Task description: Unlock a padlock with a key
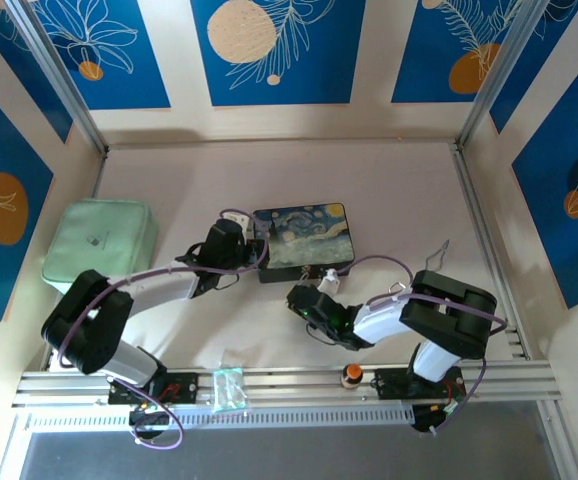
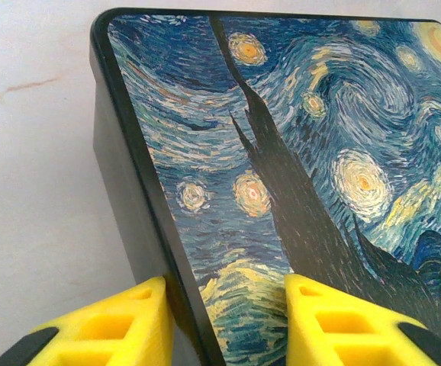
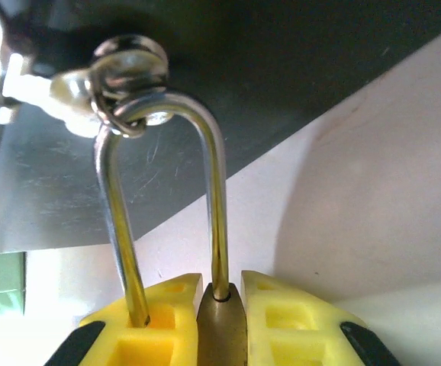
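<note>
1. Nearest in the wrist view, the right gripper (image 3: 220, 288) is clenched on the tiny brass-gold padlock (image 3: 222, 335), its yellow fingers (image 3: 297, 320) pinching the block body from both sides.
2. Just beyond, the padlock's thin silver U-shaped shackle (image 3: 159, 103) loops through the small steel ring (image 3: 129, 61) on the front wall of the dark box with the swirling night-sky lid (image 1: 302, 235). One leg enters the body. The other runs down over a finger with its end in view, free of the body.
3. Farther back, the left gripper (image 2: 228, 320) straddles the box's left edge, with one yellow pad by the black side wall and one over the painted lid. I cannot tell whether it is squeezing or merely bracing.
4. By my reading this is past the unlocking step: lock steadied, box pinned, shackle already open.
5. The next move calls for no key in the keyway, while the right grip keeps the body from swinging on the ring.
</note>
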